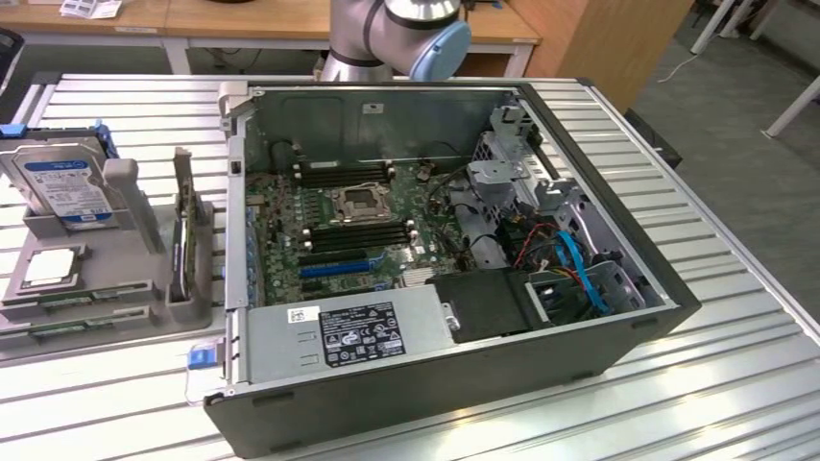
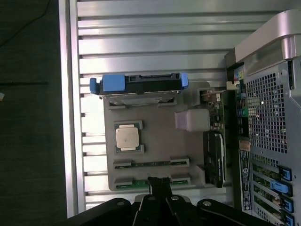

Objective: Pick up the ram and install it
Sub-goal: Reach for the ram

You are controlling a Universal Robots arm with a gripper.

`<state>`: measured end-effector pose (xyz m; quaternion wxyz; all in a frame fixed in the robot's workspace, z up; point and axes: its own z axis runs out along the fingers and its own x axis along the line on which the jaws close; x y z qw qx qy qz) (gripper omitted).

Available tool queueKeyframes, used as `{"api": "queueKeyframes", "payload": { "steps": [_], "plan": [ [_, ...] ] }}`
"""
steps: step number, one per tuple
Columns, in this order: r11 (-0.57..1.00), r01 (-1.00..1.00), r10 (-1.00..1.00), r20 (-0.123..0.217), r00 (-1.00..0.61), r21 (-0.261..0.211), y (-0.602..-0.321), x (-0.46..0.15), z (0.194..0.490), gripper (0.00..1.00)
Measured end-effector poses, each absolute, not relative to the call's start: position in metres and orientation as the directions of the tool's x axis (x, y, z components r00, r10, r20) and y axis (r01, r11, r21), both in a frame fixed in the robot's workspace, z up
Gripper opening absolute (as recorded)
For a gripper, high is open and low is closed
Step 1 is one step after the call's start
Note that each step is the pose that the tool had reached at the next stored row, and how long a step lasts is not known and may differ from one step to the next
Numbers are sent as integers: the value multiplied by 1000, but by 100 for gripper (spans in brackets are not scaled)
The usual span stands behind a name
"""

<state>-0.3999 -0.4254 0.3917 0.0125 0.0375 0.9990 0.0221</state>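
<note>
A flat grey plastic holder tray (image 2: 155, 127) lies on the slatted metal table (image 2: 141, 37); you can place everything from it. At one end of the tray sits a hard drive in a blue-ended black caddy (image 2: 141, 84). A square silver CPU chip (image 2: 128, 138) lies in the middle. Two long thin green circuit-board sticks lie side by side at the other end. The outer one is the ram (image 2: 140, 182); the second ram (image 2: 150, 164) lies between it and the chip. A dark board (image 1: 190, 245) stands on edge along the tray's side, between the tray and the open black computer case (image 1: 513, 365). Your arm's grey-and-blue joint (image 1: 429, 43) rises well apart from the tray. Your black gripper (image 2: 159, 181) hangs over the ram's middle, fingers pressed together, gripping nothing. You cannot tell whether it touches the ram.
</note>
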Motion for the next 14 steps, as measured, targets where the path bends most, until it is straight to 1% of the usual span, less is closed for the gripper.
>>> {"api": "queueKeyframes", "payload": {
  "steps": [9, 14],
  "plan": [
    [996, 75, 76, -23, -997, 45, -436, -400, 392, 10],
    [996, 75, 76, -23, -997, 45, -436, -400, 392, 10]
  ]
}}
